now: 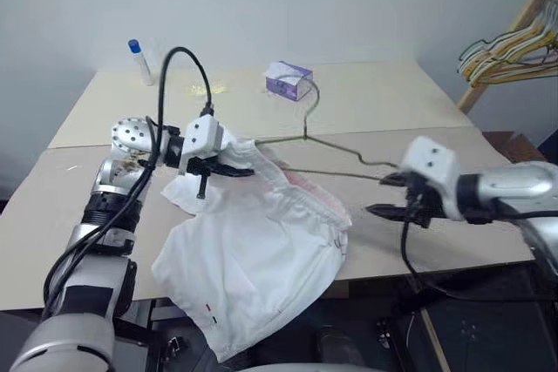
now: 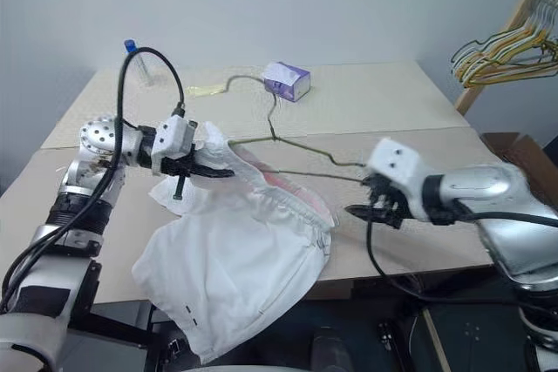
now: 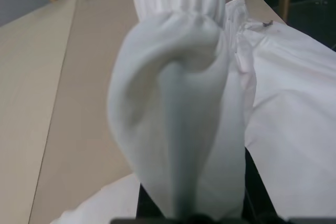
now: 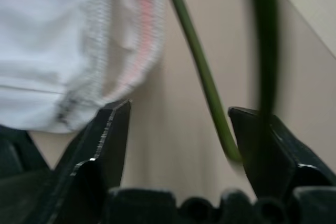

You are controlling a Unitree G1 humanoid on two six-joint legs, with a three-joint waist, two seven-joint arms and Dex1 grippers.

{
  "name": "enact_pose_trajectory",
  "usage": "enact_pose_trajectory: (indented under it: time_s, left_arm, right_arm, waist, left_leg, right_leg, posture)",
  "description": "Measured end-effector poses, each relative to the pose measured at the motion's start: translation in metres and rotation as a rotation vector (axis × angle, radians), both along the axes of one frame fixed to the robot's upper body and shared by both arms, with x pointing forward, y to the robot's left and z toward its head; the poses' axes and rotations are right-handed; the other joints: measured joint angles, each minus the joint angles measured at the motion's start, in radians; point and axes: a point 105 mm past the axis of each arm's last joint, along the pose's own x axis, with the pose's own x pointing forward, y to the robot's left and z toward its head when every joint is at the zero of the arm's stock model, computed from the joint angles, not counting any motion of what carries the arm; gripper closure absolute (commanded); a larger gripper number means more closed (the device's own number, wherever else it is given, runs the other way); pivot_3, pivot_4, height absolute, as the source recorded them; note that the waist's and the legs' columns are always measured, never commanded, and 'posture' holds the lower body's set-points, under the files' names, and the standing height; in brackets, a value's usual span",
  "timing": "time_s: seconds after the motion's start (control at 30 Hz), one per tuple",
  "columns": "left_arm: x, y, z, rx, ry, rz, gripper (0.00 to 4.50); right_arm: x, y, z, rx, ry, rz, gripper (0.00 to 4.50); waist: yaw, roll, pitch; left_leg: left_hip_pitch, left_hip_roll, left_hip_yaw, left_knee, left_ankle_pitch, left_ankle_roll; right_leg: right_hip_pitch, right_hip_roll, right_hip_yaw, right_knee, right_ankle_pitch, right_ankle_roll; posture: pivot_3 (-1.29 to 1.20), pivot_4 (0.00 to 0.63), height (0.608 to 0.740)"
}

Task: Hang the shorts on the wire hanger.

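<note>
The white shorts (image 1: 253, 250) lie bunched at the table's front, one leg hanging over the edge. My left gripper (image 1: 228, 165) is shut on a fold of their gathered waistband (image 3: 178, 103), held slightly raised. The thin wire hanger (image 1: 336, 147) is raised off the table, with its hook pointing toward the back. Its left end is hidden under the waistband. My right gripper (image 1: 388, 193) stands open at the hanger's right corner. In the right wrist view the wire (image 4: 202, 72) runs between the spread fingers, close to one fingertip (image 4: 252, 124), and the pink-tinted waistband (image 4: 131, 51) lies just beyond.
A purple-and-white tissue box (image 1: 289, 80) sits behind the hook. A bottle with a blue cap (image 1: 139, 60) stands at the back left of the beige table (image 1: 392, 102). A bunch of hangers on a wooden rack (image 1: 510, 45) is at the far right.
</note>
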Motion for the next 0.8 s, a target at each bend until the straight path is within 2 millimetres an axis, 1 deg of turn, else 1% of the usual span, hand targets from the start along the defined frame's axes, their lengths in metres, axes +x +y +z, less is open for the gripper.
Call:
enact_pose_trajectory:
  time_s: [0.07, 0.13, 0.17, 0.23, 0.33, 0.43, 0.53, 0.57, 0.63, 0.73, 0.8]
  left_arm:
    - [0.0, 0.007, 0.0, -0.013, 0.011, 0.041, 4.5]
    - [0.0, 0.01, -0.002, -0.025, 0.021, 0.059, 4.5]
    - [0.0, 0.01, -0.002, -0.027, 0.022, 0.063, 4.5]
    - [0.0, 0.009, -0.002, -0.032, 0.017, 0.069, 4.5]
    - [0.001, 0.008, -0.001, -0.039, 0.016, 0.076, 4.5]
    - [0.001, 0.008, -0.001, -0.043, 0.022, 0.081, 4.5]
    - [0.002, 0.007, -0.001, -0.049, 0.021, 0.085, 4.5]
    - [0.002, 0.007, -0.001, -0.05, 0.021, 0.086, 4.5]
    - [0.002, 0.006, -0.001, -0.053, 0.018, 0.088, 4.5]
    - [0.002, 0.006, 0.0, -0.057, 0.014, 0.089, 4.5]
    - [0.002, 0.004, 0.002, -0.059, 0.005, 0.086, 4.5]
  right_arm:
    - [-0.007, -0.014, -0.003, 0.05, 0.016, -0.059, 0.03]
    - [-0.015, -0.018, -0.013, 0.117, 0.05, -0.08, 0.03]
    - [-0.02, -0.016, -0.019, 0.15, 0.07, -0.077, 0.03]
    - [-0.029, -0.004, -0.037, 0.241, 0.125, -0.069, 0.03]
    - [-0.029, 0.016, -0.061, 0.335, 0.176, -0.084, 0.03]
    - [-0.025, 0.033, -0.077, 0.387, 0.206, -0.105, 0.03]
    - [-0.022, 0.063, -0.088, 0.45, 0.238, -0.076, 0.03]
    - [-0.022, 0.073, -0.087, 0.475, 0.244, -0.057, 0.2]
    - [-0.02, 0.085, -0.087, 0.482, 0.247, -0.033, 0.59]
    - [-0.015, 0.094, -0.092, 0.491, 0.261, -0.049, 1.66]
    - [-0.011, 0.094, -0.098, 0.494, 0.272, -0.08, 2.41]
  waist:
    - [0.002, 0.0, 0.0]
    - [0.001, -0.001, -0.001]
    - [0.0, -0.002, -0.001]
    - [-0.002, -0.002, -0.002]
    - [-0.014, -0.002, -0.002]
    - [-0.021, -0.002, -0.002]
    - [-0.028, -0.002, -0.002]
    - [-0.03, -0.002, -0.002]
    - [-0.03, -0.002, -0.002]
    - [-0.027, -0.002, -0.002]
    - [-0.025, -0.002, -0.002]
  left_leg:
    - [0.0, 0.0, 0.0, 0.0, 0.0, 0.0]
    - [0.002, 0.0, 0.0, 0.0, 0.0, 0.0]
    - [0.002, 0.0, 0.0, 0.0, 0.0, 0.0]
    - [0.003, 0.0, -0.001, 0.0, 0.0, 0.0]
    - [0.005, 0.0, 0.0, 0.0, 0.0, 0.0]
    - [0.004, 0.0, 0.0, 0.0, 0.0, 0.0]
    - [0.004, 0.0, 0.0, 0.0, 0.0, 0.0]
    - [0.003, 0.0, 0.0, 0.0, 0.0, 0.0]
    - [0.003, 0.0, 0.0, 0.0, 0.0, 0.0]
    - [0.003, 0.0, -0.001, 0.0, 0.0, 0.0]
    - [0.003, 0.0, -0.001, 0.0, 0.0, 0.0]
  right_leg:
    - [0.0, 0.0, 0.0, 0.0, 0.0, 0.0]
    - [0.002, 0.0, 0.0, 0.0, 0.0, 0.0]
    - [0.002, 0.0, 0.0, 0.0, 0.0, 0.0]
    - [0.003, 0.0, 0.0, 0.0, 0.0, 0.0]
    - [0.003, 0.0, 0.003, 0.001, 0.0, 0.0]
    - [0.003, 0.001, 0.003, 0.001, 0.0, 0.0]
    - [0.002, 0.0, 0.003, 0.001, 0.0, 0.0]
    - [0.002, 0.001, 0.002, 0.001, 0.0, 0.0]
    - [0.002, 0.0, 0.002, 0.001, 0.0, 0.0]
    - [0.002, 0.0, 0.002, 0.001, 0.0, 0.0]
    - [0.002, 0.0, 0.002, 0.001, 0.0, 0.0]
  posture:
    - [-0.05, 0.0, 0.74]
    - [-0.05, 0.0, 0.74]
    - [-0.05, 0.0, 0.74]
    - [-0.05, 0.0, 0.74]
    - [-0.05, 0.0, 0.74]
    - [-0.05, 0.0, 0.74]
    - [-0.04, 0.0, 0.74]
    - [-0.03, 0.0, 0.74]
    - [-0.03, 0.0, 0.74]
    - [-0.02, 0.0, 0.74]
    - [-0.02, 0.0, 0.74]
